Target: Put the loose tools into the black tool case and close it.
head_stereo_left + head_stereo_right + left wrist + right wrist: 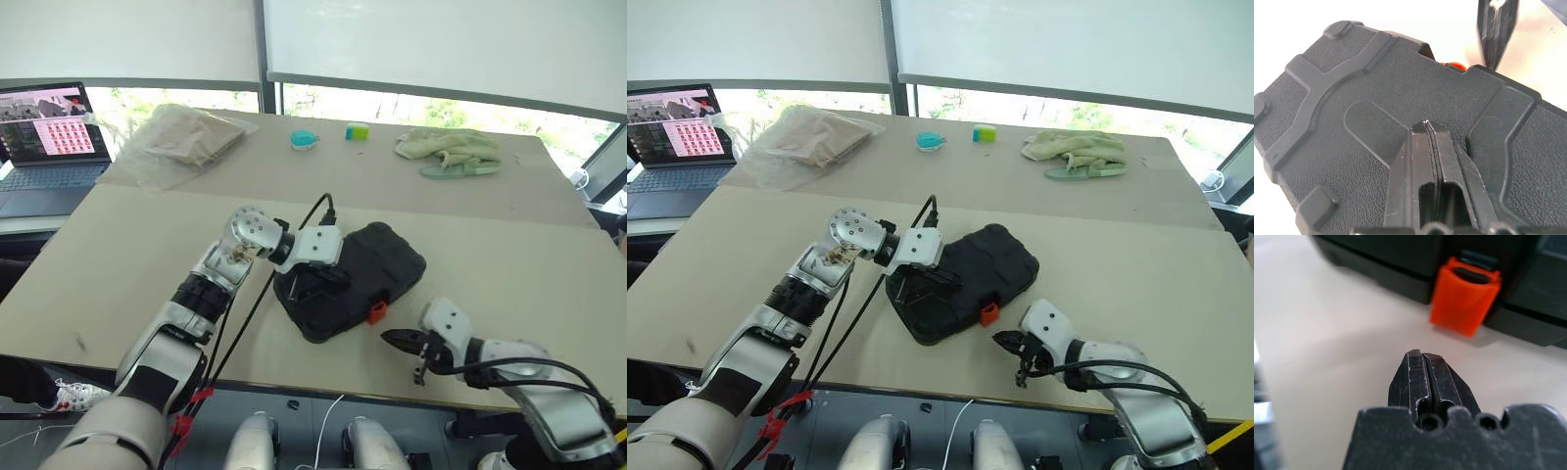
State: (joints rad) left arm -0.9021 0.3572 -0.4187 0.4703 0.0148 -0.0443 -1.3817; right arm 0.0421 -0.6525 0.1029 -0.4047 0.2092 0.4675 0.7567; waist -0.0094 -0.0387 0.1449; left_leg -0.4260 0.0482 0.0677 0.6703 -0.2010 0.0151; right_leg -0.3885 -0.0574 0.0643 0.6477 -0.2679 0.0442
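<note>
Beige table (147,255) under bright windows, laptop (49,137) at far left, green cloth (448,149) at back. Black tool case (382,259) lies shut near the front edge, orange latch (375,312) facing the robot. Left wrist view shows the textured lid up close with the left gripper (1427,128) pinched closed, tips pressing on it, arm reaching in from the left. Right wrist view shows the latch ahead; right gripper (1421,357) closed, empty, just short of it, low over the table.

The right gripper (1422,355), jaws pressed together, points near the black tool case's (1396,259) orange latch (1464,296).
</note>
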